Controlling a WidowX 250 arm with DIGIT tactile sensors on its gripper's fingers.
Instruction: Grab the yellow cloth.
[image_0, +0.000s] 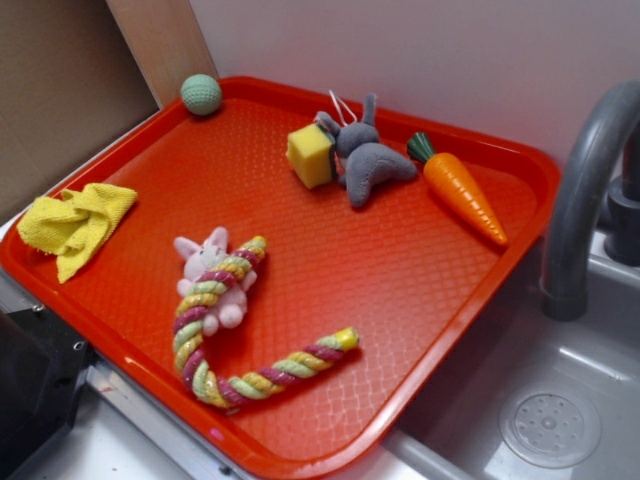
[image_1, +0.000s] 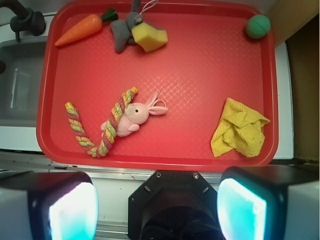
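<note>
The yellow cloth (image_0: 74, 224) lies crumpled at the left edge of the red tray (image_0: 400, 270). The wrist view shows the cloth (image_1: 240, 128) at the tray's (image_1: 200, 65) right side, near its front rim. My gripper (image_1: 157, 207) hangs high above, off the tray's near edge, with its two glowing pads (image_1: 239, 210) far apart and nothing between them. The gripper does not show in the exterior view.
On the tray lie a pink plush bunny (image_0: 212, 268) under a braided rope (image_0: 240, 340), a yellow sponge cube (image_0: 310, 154), a grey plush animal (image_0: 368, 158), a toy carrot (image_0: 460, 188) and a green ball (image_0: 201, 94). A grey faucet (image_0: 585, 190) and sink (image_0: 550, 420) stand to the right.
</note>
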